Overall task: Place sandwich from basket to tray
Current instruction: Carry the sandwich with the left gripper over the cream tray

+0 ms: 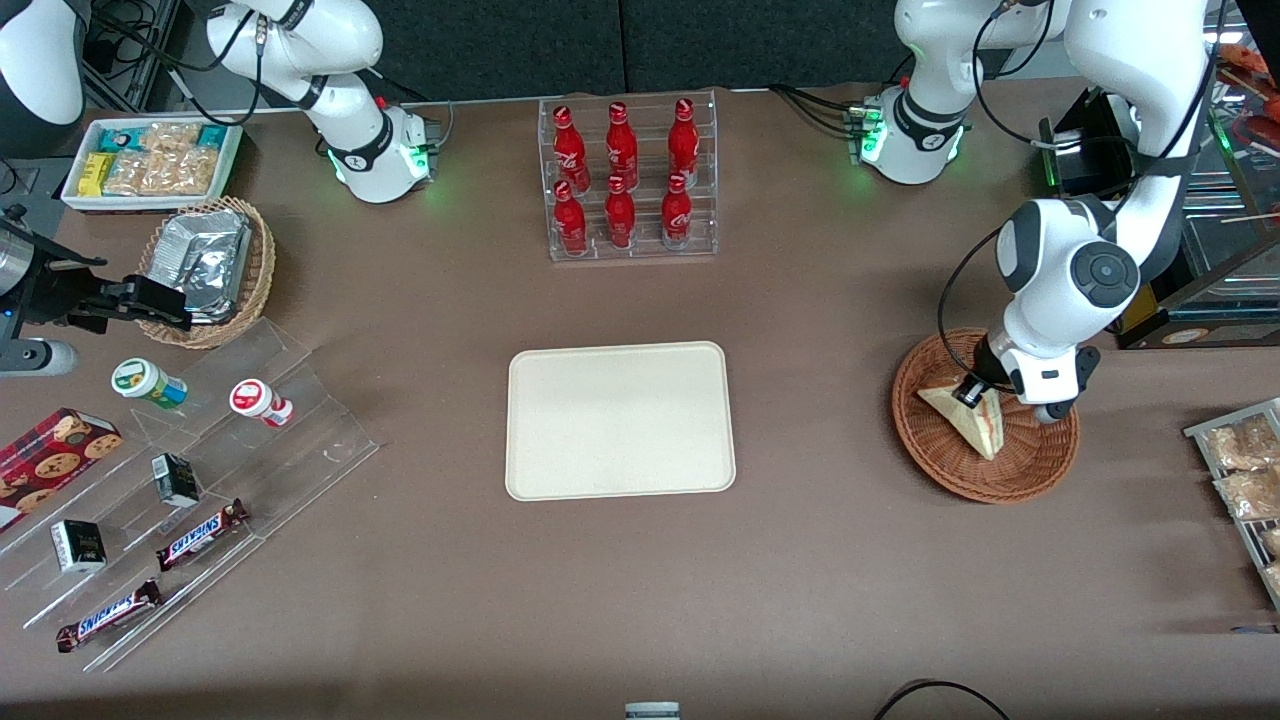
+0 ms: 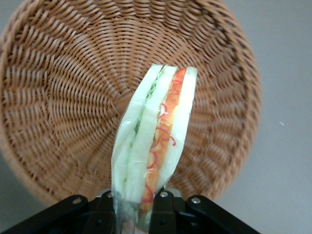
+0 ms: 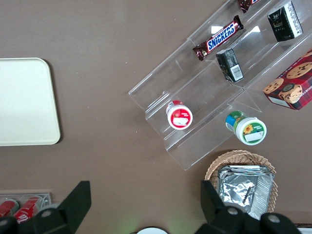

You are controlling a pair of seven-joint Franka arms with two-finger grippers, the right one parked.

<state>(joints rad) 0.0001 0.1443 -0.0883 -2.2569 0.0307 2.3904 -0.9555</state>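
Wicker basket (image 1: 1040,465) under sandwich (image 2: 153,146); claw (image 2: 139,204) pinching its end.

Reddish-brown woven wicker basket (image 1: 1040,470). Sandwich (image 2: 156,141): pale cream bread, green and red-orange filling stripes on cut edge, clear wrap. Black gripper (image 2: 137,208) fingers either side of the sandwich edge, over the basket. Plain cream tray (image 1: 620,420). Matte brown table (image 1: 800,580). Red cola bottles (image 1: 622,175), white lettering.
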